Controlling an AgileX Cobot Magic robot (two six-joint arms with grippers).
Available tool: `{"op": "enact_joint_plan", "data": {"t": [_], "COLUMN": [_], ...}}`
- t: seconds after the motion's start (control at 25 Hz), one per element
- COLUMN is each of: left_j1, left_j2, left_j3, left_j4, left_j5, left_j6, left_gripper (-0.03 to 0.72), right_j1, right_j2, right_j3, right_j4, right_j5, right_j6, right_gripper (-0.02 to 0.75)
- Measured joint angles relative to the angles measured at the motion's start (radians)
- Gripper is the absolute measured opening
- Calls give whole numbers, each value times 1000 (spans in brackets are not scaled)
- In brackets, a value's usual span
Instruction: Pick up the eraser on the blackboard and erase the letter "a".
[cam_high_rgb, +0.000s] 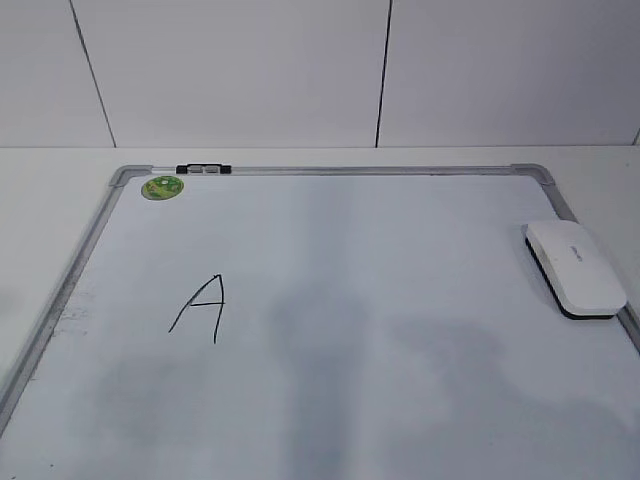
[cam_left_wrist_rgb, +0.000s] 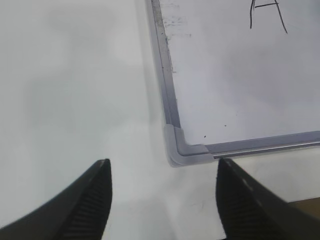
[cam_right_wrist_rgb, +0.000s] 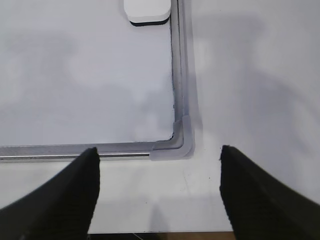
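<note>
The eraser (cam_high_rgb: 575, 268), a white oblong block with a black underside, lies at the right edge of the blackboard (cam_high_rgb: 400, 300), a white board in a grey frame. The eraser's near end shows in the right wrist view (cam_right_wrist_rgb: 146, 10). The only letter in view is an angular capital "A" (cam_high_rgb: 203, 305), left of the board's middle; its lower part shows in the left wrist view (cam_left_wrist_rgb: 269, 12). No lowercase "a" shows. My left gripper (cam_left_wrist_rgb: 162, 162) is open and empty over the table by the board's near left corner (cam_left_wrist_rgb: 182, 150). My right gripper (cam_right_wrist_rgb: 158, 148) is open and empty by the near right corner (cam_right_wrist_rgb: 180, 142).
A round green magnet (cam_high_rgb: 162, 186) sits at the board's far left corner. A small black and white clip (cam_high_rgb: 202, 169) sits on the far frame. A white wall stands behind the white table (cam_high_rgb: 60, 200). Neither arm shows in the exterior view.
</note>
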Motion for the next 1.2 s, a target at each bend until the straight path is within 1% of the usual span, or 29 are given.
{"op": "enact_joint_plan", "data": {"t": [0.8,0.84,1.2], "left_j1": [0,0,0], "left_j2": [0,0,-9], "left_j3": [1,1,1], "left_j4": [-13,-13,-13], "left_j5": [0,0,0], "left_j6": [0,-2,-2], "left_gripper": [491,510,497], "right_j1": [0,0,0], "right_j2": [0,0,0], "right_j3": [0,0,0], "right_j4": [0,0,0], "right_j5": [0,0,0], "right_j6": [-2,-2,-2], "right_gripper": [592,592,592]}}
